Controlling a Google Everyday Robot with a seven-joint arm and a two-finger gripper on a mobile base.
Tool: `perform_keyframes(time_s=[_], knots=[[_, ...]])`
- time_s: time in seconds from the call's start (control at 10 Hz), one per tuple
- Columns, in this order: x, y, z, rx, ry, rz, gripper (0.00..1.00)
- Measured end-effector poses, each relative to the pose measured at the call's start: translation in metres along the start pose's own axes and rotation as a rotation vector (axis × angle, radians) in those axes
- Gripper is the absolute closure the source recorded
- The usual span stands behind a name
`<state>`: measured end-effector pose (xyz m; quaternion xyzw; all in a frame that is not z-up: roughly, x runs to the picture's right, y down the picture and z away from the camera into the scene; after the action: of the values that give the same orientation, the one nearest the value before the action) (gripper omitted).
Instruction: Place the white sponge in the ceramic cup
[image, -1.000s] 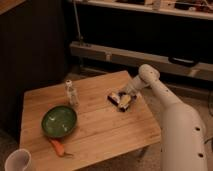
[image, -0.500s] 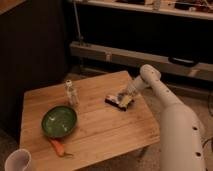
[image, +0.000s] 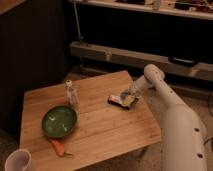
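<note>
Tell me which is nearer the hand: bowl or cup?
The green bowl, mid-table; the white cup stands farther away. The hand is by the dark bar.

No readable text, brand, number or sign anywhere. Dark bar (image: 115, 100) near the bench's (image: 100, 132) right edge carries pale marks, can't be made out as letters. Small bottle (image: 71, 93) toward the bench's far left corner: any label on it is illegible. Claw (image: 129, 100) is down at the right end of the dark bar by the bench's right edge, fingers closed; no lettering legible on it or on the arm.
</note>
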<state>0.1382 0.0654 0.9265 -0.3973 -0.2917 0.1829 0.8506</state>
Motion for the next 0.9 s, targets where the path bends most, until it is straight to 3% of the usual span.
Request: perform_keyframes(time_s=[0.3,0.9], knots=[[-0.014,0.011,-0.035,-0.014,-0.081,-0.008,1.00],[-0.060,0.045,-0.072,-0.057,-0.211,-0.106,1.00]])
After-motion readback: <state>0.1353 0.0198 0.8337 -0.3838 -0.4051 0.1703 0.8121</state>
